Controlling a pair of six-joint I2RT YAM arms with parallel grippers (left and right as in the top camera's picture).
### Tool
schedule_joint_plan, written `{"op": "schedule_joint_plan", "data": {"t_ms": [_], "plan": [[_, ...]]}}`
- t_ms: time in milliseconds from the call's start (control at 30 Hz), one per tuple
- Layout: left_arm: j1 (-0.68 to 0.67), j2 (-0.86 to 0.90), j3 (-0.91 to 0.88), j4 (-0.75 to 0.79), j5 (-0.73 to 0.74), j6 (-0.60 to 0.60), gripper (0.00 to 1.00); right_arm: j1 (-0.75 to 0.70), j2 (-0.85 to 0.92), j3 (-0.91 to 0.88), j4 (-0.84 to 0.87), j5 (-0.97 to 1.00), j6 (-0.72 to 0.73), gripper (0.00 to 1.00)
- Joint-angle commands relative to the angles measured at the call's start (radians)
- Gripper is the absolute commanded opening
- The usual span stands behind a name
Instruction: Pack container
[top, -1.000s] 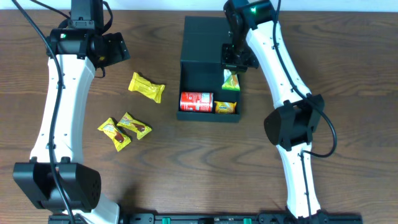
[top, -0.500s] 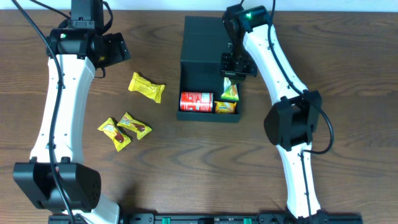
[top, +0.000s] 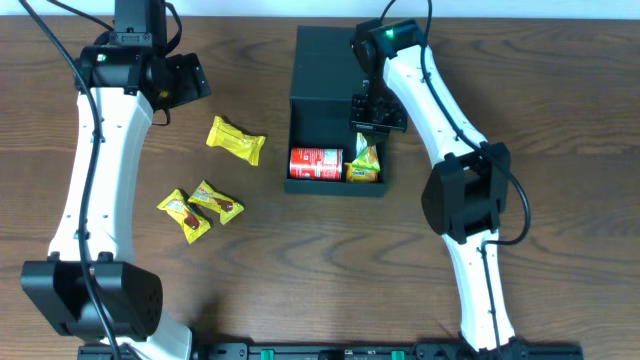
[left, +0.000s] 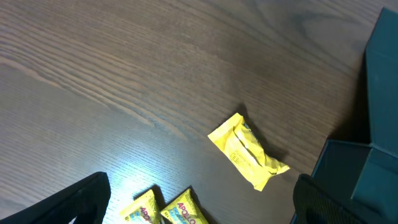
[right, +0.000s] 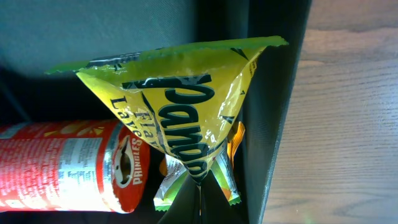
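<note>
Dark wood table (top: 300, 260), with the teal-green container (top: 325, 60) open near the middle of its far edge.
The right gripper (top: 369, 127), jaws pressed together, pinches a yellow-green snack packet (top: 366, 154) that hangs in the container's right side, over a small packet (top: 362, 174) and beside a red can (top: 316, 162) lying flat. The left gripper (top: 186, 79) hovers near the far-left corner, jaws spread wide and empty. Three yellow packets (top: 236, 139) lie on the table's left half.

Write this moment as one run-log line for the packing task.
right gripper: shut on green-yellow packet, over container | left gripper: open, empty | table: three yellow packets loose
</note>
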Motion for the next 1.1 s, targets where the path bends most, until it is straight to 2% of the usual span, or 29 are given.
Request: {"op": "schedule_joint_plan", "data": {"t_ms": [0, 33, 67, 100, 133, 233, 333, 400, 467, 567, 667, 733, 800, 900, 967, 1067], "plan": [[0.005, -0.021, 0.013, -0.005, 0.0, 0.007, 0.95, 0.007, -0.006, -0.01, 0.006, 0.001, 0.022, 0.02], [0.005, -0.021, 0.013, -0.006, 0.0, 0.007, 0.95, 0.007, -0.006, -0.01, 0.008, 0.004, 0.023, 0.02], [0.005, -0.021, 0.013, -0.006, 0.0, 0.007, 0.95, 0.007, -0.006, -0.01, 0.009, 0.017, 0.029, 0.07], [0.005, -0.021, 0.013, -0.006, 0.0, 0.007, 0.95, 0.007, -0.006, -0.01, 0.011, 0.026, 0.029, 0.23], [0.005, -0.021, 0.013, -0.006, 0.0, 0.007, 0.95, 0.007, -0.006, -0.01, 0.013, 0.037, 0.029, 0.32], [0.005, -0.021, 0.013, -0.01, 0.0, 0.007, 0.95, 0.006, -0.006, -0.01, 0.014, 0.05, 0.029, 0.4], [0.005, -0.021, 0.013, -0.01, 0.0, 0.007, 0.95, 0.005, -0.006, -0.01, 0.025, 0.052, 0.029, 0.38], [0.005, -0.021, 0.013, -0.01, 0.0, 0.008, 0.95, 0.005, -0.008, 0.001, 0.023, 0.052, 0.028, 0.3], [0.005, -0.021, 0.013, -0.01, 0.0, 0.036, 0.95, 0.003, -0.014, 0.028, 0.019, 0.053, 0.017, 0.27], [0.005, -0.021, 0.013, -0.015, 0.001, 0.092, 0.95, 0.0, -0.041, 0.092, 0.013, 0.102, 0.005, 0.3], [0.002, -0.019, 0.006, -0.024, 0.035, 0.161, 0.95, -0.007, -0.093, 0.164, 0.022, 0.176, -0.031, 0.42], [0.0, -0.017, -0.011, -0.024, 0.064, 0.164, 0.95, -0.016, -0.14, 0.205, 0.042, 0.205, -0.061, 0.54], [-0.002, -0.013, -0.048, -0.019, 0.084, 0.163, 0.95, -0.027, -0.187, 0.227, 0.07, 0.224, -0.083, 0.61], [-0.001, -0.004, -0.142, 0.01, 0.086, 0.109, 0.91, -0.052, -0.267, 0.23, 0.118, 0.246, -0.098, 0.68], [-0.002, -0.003, -0.235, 0.068, 0.113, -0.001, 0.91, -0.079, -0.318, 0.23, 0.141, 0.246, -0.099, 0.7], [-0.002, -0.003, -0.348, 0.196, 0.228, -0.161, 0.92, -0.119, -0.369, 0.23, 0.156, 0.245, -0.099, 0.73]]}}
